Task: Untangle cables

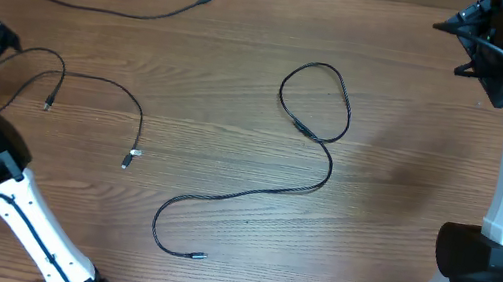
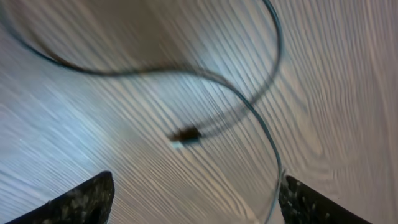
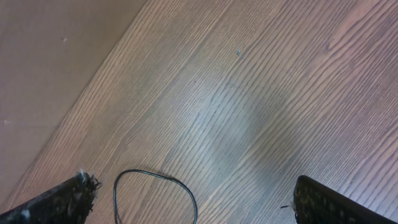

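The brown wood-grain surface (image 1: 403, 206) carries three thin black cords, none touching another. The far cable (image 1: 125, 15) curves along the far left part, with both of its plug ends pointing right. The left cable (image 1: 104, 81) arches near the left side and ends in a silvery plug (image 1: 131, 156). The middle cable (image 1: 253, 195) makes a loop (image 1: 315, 100) that crosses over itself. From there it snakes toward the near edge and ends in a small plug (image 1: 198, 254).
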